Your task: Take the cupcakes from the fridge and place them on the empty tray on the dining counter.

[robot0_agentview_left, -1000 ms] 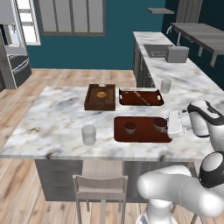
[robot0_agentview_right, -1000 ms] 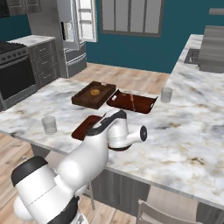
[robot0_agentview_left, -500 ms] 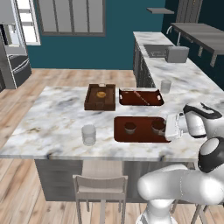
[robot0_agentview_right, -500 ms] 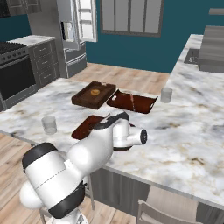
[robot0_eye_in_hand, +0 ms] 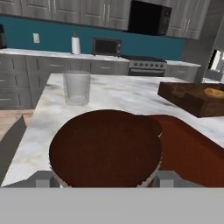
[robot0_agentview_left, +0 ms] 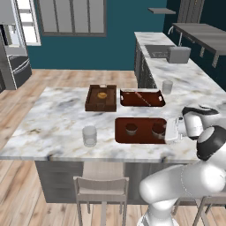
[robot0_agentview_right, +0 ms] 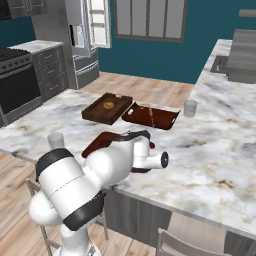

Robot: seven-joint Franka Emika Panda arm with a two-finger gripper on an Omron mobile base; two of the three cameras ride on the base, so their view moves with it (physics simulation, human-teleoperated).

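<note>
On the dining counter (robot0_agentview_left: pixel 57 114) lies the empty tray (robot0_agentview_left: pixel 143 137), flat and reddish-brown, with two cupcakes on or just over it. The left cupcake (robot0_agentview_left: pixel 131 129) sits free. My gripper (robot0_agentview_left: pixel 163 130) reaches in from the tray's right end and is shut on the right cupcake (robot0_agentview_left: pixel 157 128). In the hand view this cupcake (robot0_eye_in_hand: pixel 105 146) bulges between my gripper's (robot0_eye_in_hand: pixel 106 178) two fingertips, with the tray (robot0_eye_in_hand: pixel 190 151) beyond it. Whether it rests on the tray I cannot tell. The fridge (robot0_agentview_right: pixel 82 37) stands far back with a door open.
A deep wooden box tray (robot0_agentview_left: pixel 101 98) and a handled tray (robot0_agentview_left: pixel 142 98) lie behind the flat tray. One glass (robot0_agentview_left: pixel 89 135) stands left of it, another (robot0_agentview_left: pixel 167 86) at the back right. A chair (robot0_agentview_left: pixel 101 187) sits under the front edge.
My hand has crept left and slightly lower toward the tray's right end, still carrying the cupcake. Nothing else has moved.
</note>
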